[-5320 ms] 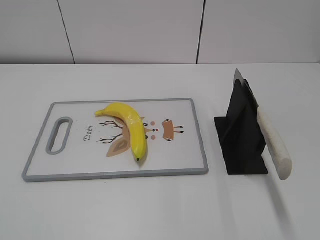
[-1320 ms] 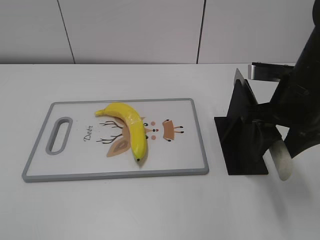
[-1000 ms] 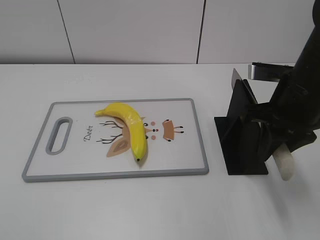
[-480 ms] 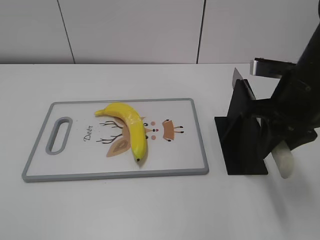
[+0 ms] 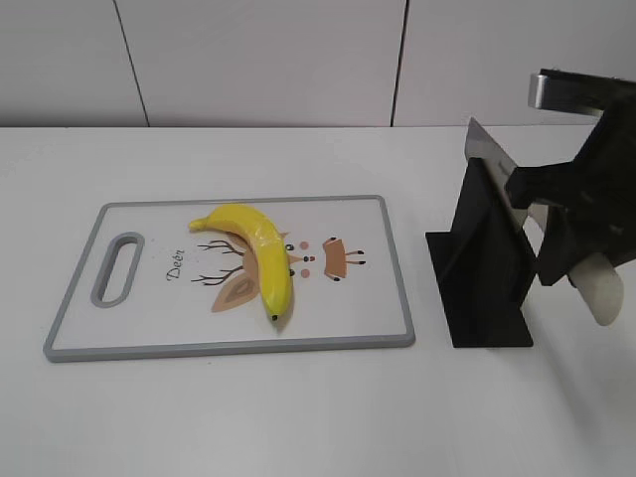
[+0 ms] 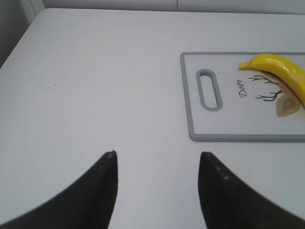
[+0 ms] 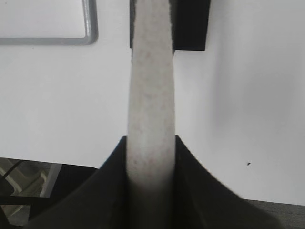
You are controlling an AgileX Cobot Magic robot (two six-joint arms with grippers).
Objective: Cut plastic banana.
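Observation:
The plastic banana lies curved on the cutting board, black tip toward the front; its stem end also shows in the left wrist view. A knife with a cream handle and grey blade sits in the black stand. My right gripper is shut on the knife handle, lifting it from the stand. My left gripper is open and empty over bare table left of the board; it is out of the exterior view.
The cutting board has a grey rim, a handle slot at its left end and a deer drawing. The black stand's base shows at the top of the right wrist view. White wall panels stand behind the table.
My right arm came in and closed on the knife handle. Over the last half second it has raised the knife up and to the right in the stand. The banana has not moved.

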